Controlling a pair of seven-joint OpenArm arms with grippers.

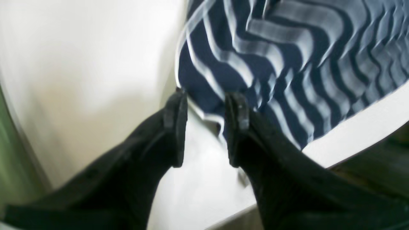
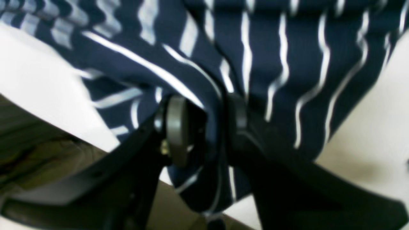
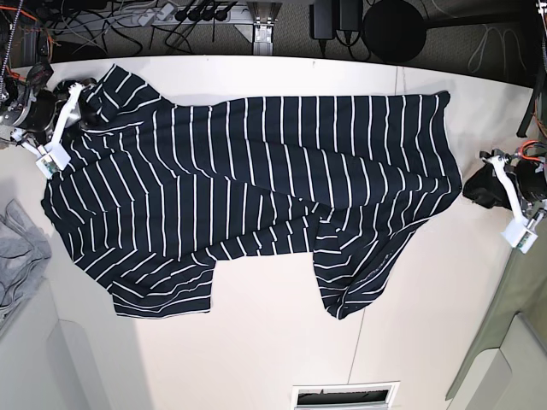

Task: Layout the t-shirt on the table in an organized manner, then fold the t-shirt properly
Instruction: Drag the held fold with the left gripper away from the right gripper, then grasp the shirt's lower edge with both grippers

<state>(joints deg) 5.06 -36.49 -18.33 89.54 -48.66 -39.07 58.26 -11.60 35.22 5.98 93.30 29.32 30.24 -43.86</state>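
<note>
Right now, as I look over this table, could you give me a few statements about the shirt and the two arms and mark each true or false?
1. The t-shirt lies spread across the table. True.
2. The left gripper clamps the shirt. False: its jaws stand apart, with bare table between them.
3. Shirt fabric sits between the right gripper jaws. True.
4. The shirt is plain red. False: dark navy with thin white stripes.
5. A grey cloth lies at the table's edge. True.
</note>
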